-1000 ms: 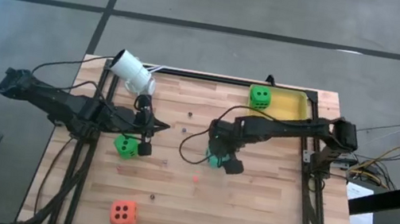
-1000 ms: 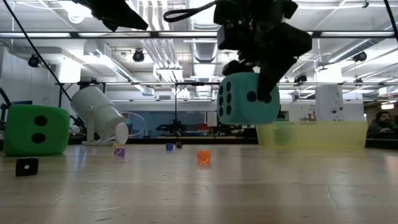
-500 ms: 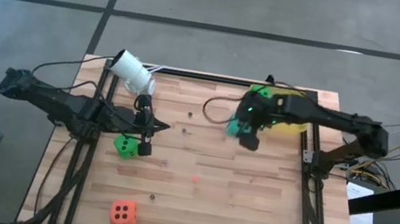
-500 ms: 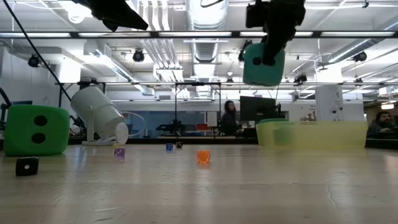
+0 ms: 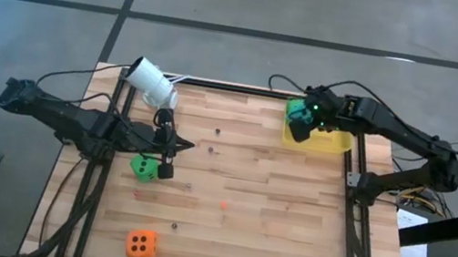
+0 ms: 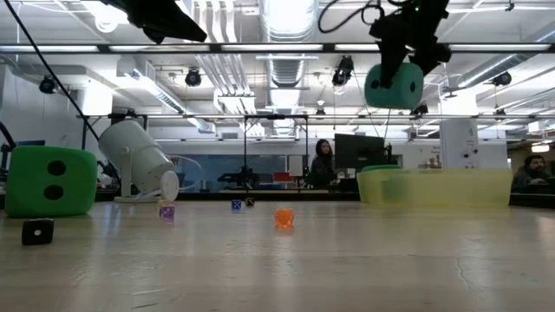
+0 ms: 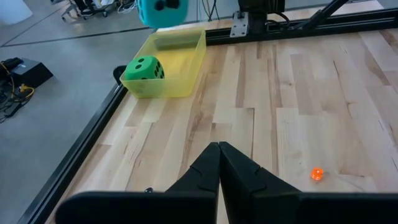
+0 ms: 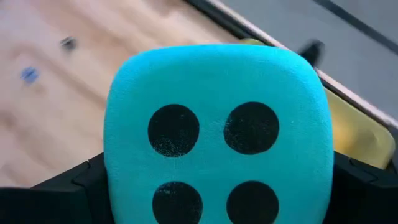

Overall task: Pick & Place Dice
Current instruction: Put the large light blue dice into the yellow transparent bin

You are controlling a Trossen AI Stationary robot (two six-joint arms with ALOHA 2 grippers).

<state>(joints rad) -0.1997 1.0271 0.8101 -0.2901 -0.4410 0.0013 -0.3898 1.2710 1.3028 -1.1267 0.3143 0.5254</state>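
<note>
The right gripper (image 5: 302, 122) is clamped on the teal die (image 8: 217, 134), its fingers pressed against the cube's two sides, with the four-pip face turned toward the wrist camera. A second ago this die hung low over the middle of the table; half a second ago it was partway across and higher. Now it sits high in the air, right above the near end of the yellow bin (image 6: 434, 186), as the low view shows with the cube (image 6: 395, 84) well clear of the bin's rim. The carry is essentially finished, and what remains looks like a short lowering and a release.

Directly beneath the held cube, one green die (image 7: 143, 68) already lies inside the bin, so the drop may land on or beside it; the bin seems to have room.

Well away from those fingers, across the table, the left gripper (image 5: 169, 148) rests with its fingers pressed together and empty. Just beside them lies the second green die (image 5: 144, 167), untouched. Farther off toward the table's front edge sits the orange die (image 5: 140, 244). Both still need collecting. A white camera housing (image 5: 152, 83) stands behind the left arm.
</note>
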